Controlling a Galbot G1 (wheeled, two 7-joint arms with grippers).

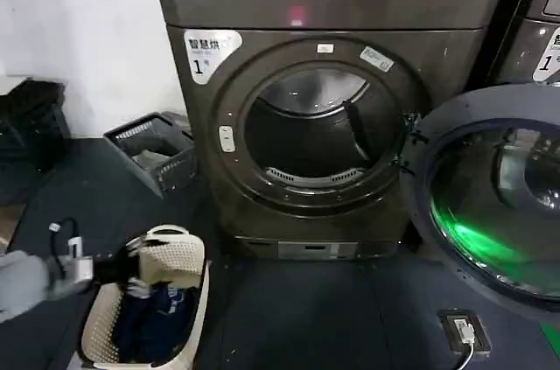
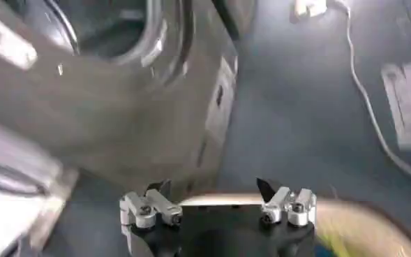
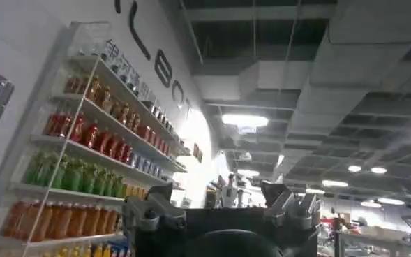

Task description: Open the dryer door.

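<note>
The dryer [image 1: 332,3] is a big dark grey-brown machine with a red light on its top panel and a white label marked "1". The dryer door [image 1: 490,204] stands swung wide to the right, its dark inner side and glass facing me, and the drum opening [image 1: 306,134] is bare. My left gripper [image 1: 118,267] is low at the front left, over the rim of a white laundry basket [image 1: 188,300]. In the left wrist view the left gripper [image 2: 212,188] is open and empty, with the dryer [image 2: 121,105] beyond it. The right gripper [image 3: 219,195] is open, empty and pointing up at a ceiling.
The basket holds dark clothes. A dark grey crate [image 1: 153,151] lies on the floor left of the dryer. A second machine [image 1: 534,20] stands at the right. A small box with a cable [image 1: 464,331] lies on the floor at front right. Dark floor spreads before the dryer.
</note>
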